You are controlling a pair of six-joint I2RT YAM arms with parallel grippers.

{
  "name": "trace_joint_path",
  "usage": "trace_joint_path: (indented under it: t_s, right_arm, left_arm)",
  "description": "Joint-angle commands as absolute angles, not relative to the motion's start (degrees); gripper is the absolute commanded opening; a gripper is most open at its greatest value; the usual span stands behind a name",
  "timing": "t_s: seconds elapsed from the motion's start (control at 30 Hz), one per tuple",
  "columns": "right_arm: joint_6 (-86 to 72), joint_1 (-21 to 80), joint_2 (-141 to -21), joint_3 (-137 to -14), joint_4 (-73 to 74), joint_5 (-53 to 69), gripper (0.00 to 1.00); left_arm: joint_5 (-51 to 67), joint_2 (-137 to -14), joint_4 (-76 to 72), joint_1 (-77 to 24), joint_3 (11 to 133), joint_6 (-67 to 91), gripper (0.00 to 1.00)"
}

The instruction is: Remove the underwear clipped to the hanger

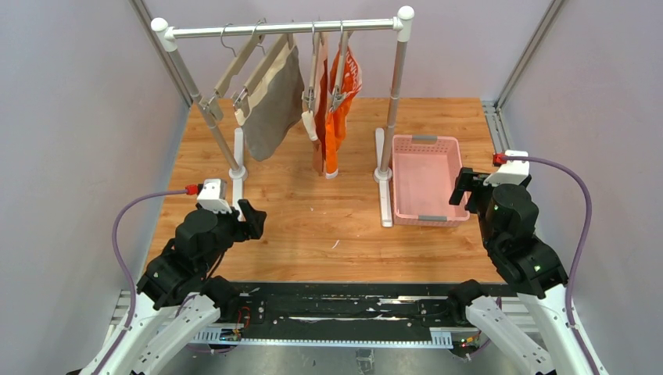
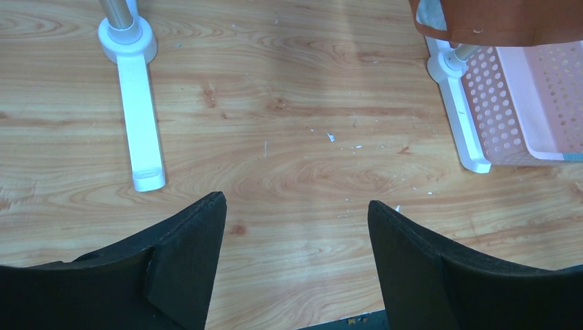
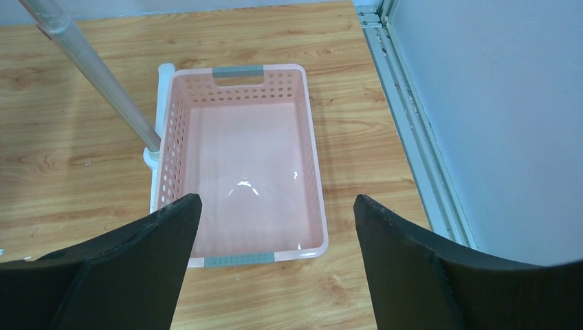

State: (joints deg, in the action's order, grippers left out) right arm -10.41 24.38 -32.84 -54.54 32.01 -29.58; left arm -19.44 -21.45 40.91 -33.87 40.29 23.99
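Grey-beige briefs, rust-brown briefs and orange briefs hanging clipped to hangers on the rail, pink basket just right of the rack on the table, left end effector released, empty, well above the table, right end effector released above the basket

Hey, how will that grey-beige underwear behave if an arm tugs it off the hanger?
Likely floppy: the grey-beige underwear hangs limp from its hanger. Probably light, being thin cloth. The hanger only hooks over the rail, so it may swing when tugged.

Lab cell: aluminium frame, blank walls
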Motion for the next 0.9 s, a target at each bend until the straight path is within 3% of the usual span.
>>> trace_joint_path:
  t_s: [0.0, 0.37, 0.63, 0.87]
  right_arm:
    - [-10.27, 25.18, -32.54, -54.01, 30.86, -29.57, 0.84]
    - [-9.63, 25.22, -32.06, -53.14, 29.41, -28.52, 0.84]
    - [-8.27, 25.22, -31.34, -51.75, 26.89, -26.18, 0.86]
    - [-7.71, 25.22, -33.33, -53.50, 28.14, -26.16, 0.85]
  left_arm:
    - [-19.80, -21.03, 40.73, -33.57, 42.10, 23.64, 0.81]
    - [-9.59, -24.59, 34.97, -33.57, 46.36, 17.93, 0.75]
    - [3.13, -39.80, 35.90, -33.57, 62.35, 11.42, 0.71]
    - [-0.23, -45.25, 37.57, -33.57, 76.61, 6.95, 0.66]
